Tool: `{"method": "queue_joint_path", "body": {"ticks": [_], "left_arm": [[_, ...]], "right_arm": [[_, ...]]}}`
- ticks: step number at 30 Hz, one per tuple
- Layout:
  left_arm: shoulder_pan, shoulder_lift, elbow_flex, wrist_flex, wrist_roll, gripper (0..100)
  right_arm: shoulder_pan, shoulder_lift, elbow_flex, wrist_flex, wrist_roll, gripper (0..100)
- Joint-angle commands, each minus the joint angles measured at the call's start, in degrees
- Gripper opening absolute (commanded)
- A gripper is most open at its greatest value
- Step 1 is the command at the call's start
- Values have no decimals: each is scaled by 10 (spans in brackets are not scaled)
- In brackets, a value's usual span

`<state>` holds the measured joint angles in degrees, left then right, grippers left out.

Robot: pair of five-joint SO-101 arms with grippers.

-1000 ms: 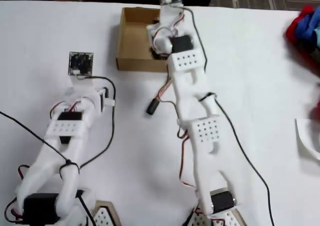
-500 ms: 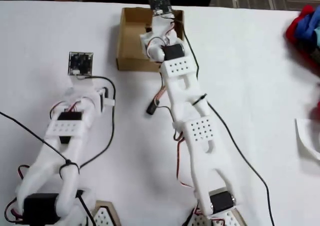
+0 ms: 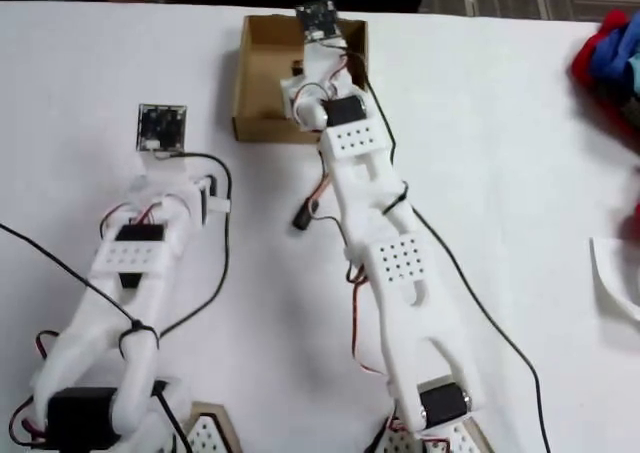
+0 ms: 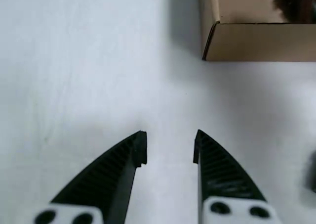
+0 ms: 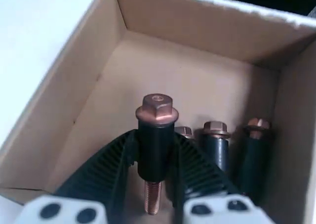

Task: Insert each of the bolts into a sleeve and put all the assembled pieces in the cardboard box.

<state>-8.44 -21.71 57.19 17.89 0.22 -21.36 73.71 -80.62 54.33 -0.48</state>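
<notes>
We see the left arm folded back, well short of the cardboard box. Its left gripper hangs over the white table near the box's corner, its black fingers apart with nothing between them. The right arm stretches out long, its wrist above the box's open top. The right gripper is clamped on an assembled piece, a copper bolt upright in a black sleeve, above the box floor. Three more assembled pieces stand in a row inside the box, just beyond it.
</notes>
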Motion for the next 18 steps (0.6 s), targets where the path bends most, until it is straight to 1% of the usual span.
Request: {"method": "queue_joint_path", "body": {"ticks": [1, 18], "left_arm": [[-2, -2, -1, -10, 4, 173], [-2, -2, -1, -10, 4, 173]], "right_arm": [[-7, -15, -10, -18, -4, 21], [-7, -13, -5, -15, -4, 21]]}}
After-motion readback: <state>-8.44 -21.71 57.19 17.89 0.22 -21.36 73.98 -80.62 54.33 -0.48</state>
